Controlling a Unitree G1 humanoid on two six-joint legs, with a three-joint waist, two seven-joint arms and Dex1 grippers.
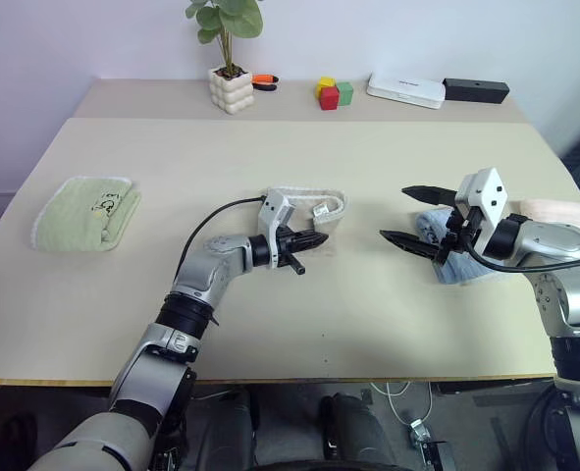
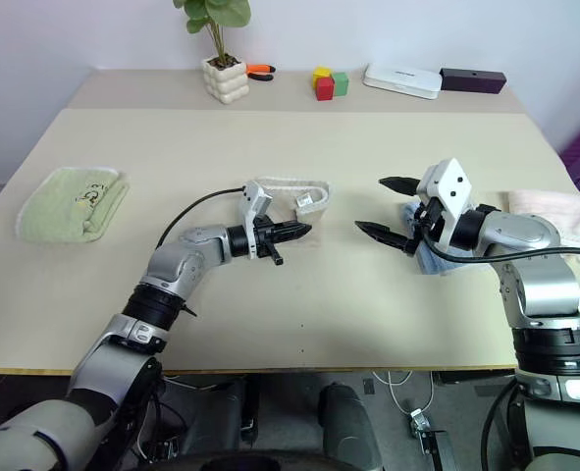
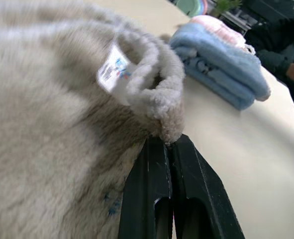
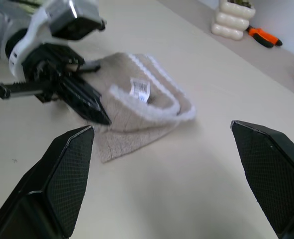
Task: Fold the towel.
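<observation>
The towel (image 4: 137, 107) lies folded over near the middle of the table (image 1: 368, 324). It is soft and tan, with a white edge and a small white tag on top. One white edge curls up in a loop.

The left gripper (image 1: 314, 239) is right at the near edge of the towel, over the cloth. Its two black fingers (image 3: 159, 189) are pressed close together, with almost no gap. No cloth shows between them, so it does not seem to be holding anything.

The right gripper (image 1: 412, 216) waits a little way to the side, apart from the towel. Its fingers are spread wide and hold nothing.

The fold looks nearly done but a bit messy. To do this step well, I think the left gripper should press the top layer flat and push the curled edge down so the edges line up. It should go slowly, or the soft cloth may bunch up or slide.

The table is pale and smooth. A light green towel (image 1: 85, 213) lies far to the left. A light blue towel (image 3: 221, 64) lies behind the right gripper, with a pink cloth (image 1: 564, 211) beside it. At the back stand a plant in a white pot (image 1: 231, 88), some colored blocks (image 1: 334, 93), a white box (image 1: 405, 90) and a black box (image 1: 476, 90), against a plain wall.
</observation>
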